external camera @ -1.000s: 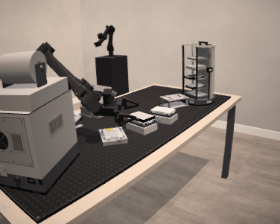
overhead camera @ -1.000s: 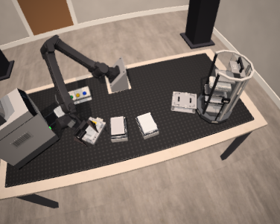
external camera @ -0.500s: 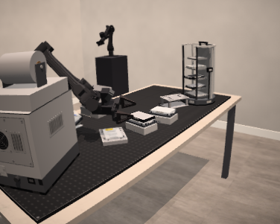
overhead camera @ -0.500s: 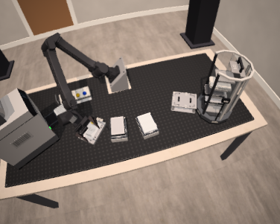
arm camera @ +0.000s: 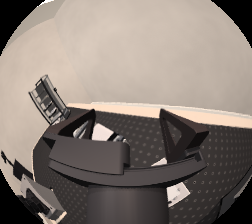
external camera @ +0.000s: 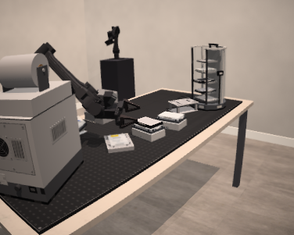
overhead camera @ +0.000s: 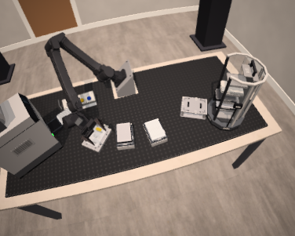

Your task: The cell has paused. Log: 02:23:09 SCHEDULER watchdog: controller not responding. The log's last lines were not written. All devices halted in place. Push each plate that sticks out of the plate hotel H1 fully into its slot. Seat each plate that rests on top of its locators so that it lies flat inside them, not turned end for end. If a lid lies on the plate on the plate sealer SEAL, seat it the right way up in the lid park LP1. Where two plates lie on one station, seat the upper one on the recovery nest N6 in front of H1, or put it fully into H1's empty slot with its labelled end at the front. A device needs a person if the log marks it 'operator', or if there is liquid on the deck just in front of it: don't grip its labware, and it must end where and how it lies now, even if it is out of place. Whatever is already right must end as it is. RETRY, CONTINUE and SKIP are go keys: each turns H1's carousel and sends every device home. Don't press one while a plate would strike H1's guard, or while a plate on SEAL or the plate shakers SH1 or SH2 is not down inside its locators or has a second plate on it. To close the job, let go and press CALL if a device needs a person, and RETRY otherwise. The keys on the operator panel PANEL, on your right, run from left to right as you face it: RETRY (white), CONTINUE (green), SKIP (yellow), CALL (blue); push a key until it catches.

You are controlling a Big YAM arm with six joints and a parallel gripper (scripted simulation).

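Observation:
My gripper (overhead camera: 94, 128) is open and empty. It hovers low over the deck at the left, just above a flat white lid with a yellow label (overhead camera: 96, 136) that lies on a low holder in front of the grey sealer (overhead camera: 17, 138). In the side view the gripper (external camera: 127, 113) points at the near shaker and the lid (external camera: 119, 142) lies in front of it and lower. The wrist view shows the two spread fingers with nothing between them. Two shakers each carry a white plate (overhead camera: 124, 132) (overhead camera: 154, 132). The round plate hotel (overhead camera: 237, 93) stands at the far right.
An empty nest with locators (overhead camera: 194, 107) sits just left of the hotel. The small key panel (overhead camera: 85, 98) lies behind my arm. A grey wedge block (overhead camera: 125, 79) stands at the deck's back edge. The sealer with its roll (external camera: 19, 69) fills the left end.

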